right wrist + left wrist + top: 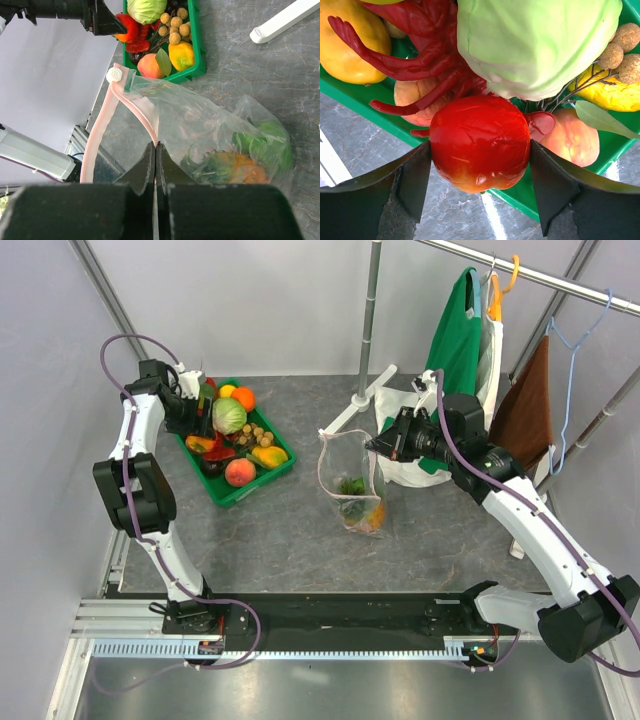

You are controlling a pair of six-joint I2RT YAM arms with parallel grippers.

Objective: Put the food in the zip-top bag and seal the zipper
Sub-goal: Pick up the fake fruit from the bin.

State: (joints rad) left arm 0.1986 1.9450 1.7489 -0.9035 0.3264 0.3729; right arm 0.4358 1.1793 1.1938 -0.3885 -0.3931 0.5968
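Top camera high, looking down; wrist cameras close; all apparently share green tray.

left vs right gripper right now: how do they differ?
Jaws: the left gripper stands wide; the right gripper is fully shut.
Contents: left flanks a red fruit lying in the green tray, and a firm grip is not clear; right pinches the zip-top bag at its zipper.
Place: left is at the tray, right at the bag.
Shared: black fingers on both.
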